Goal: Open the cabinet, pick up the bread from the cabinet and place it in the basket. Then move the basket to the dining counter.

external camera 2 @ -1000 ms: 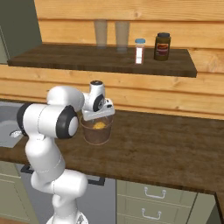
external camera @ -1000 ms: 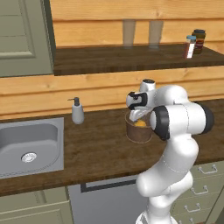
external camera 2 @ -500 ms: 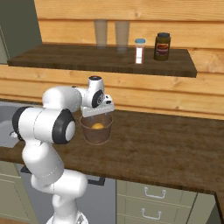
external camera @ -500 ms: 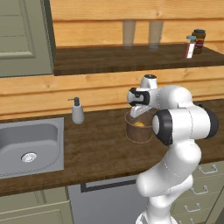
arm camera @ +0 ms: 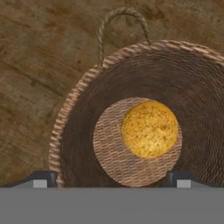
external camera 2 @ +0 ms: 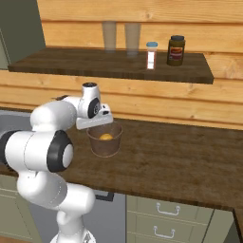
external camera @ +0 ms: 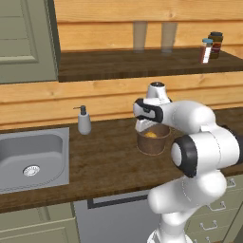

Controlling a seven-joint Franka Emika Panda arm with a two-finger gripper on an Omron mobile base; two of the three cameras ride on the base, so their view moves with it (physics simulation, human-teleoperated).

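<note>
The gripper [arm camera: 111, 177] hangs directly above the basket [arm camera: 144, 118], its jaws spread wide and empty, with one bread [arm camera: 150, 129] lying straight below on the basket's woven floor. That step looks finished; what remains, by my reading, is carrying the basket to the dining counter, which calls for coming down on the rim and closing on the wall. One basket, one bread. Up and away from the hand, a shelf holds two glasses [external camera 2: 109, 35] and two jars [external camera 2: 175, 50].

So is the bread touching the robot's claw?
Apart. In the hand view the bread lies on the basket floor, clear of both fingertips.
</note>
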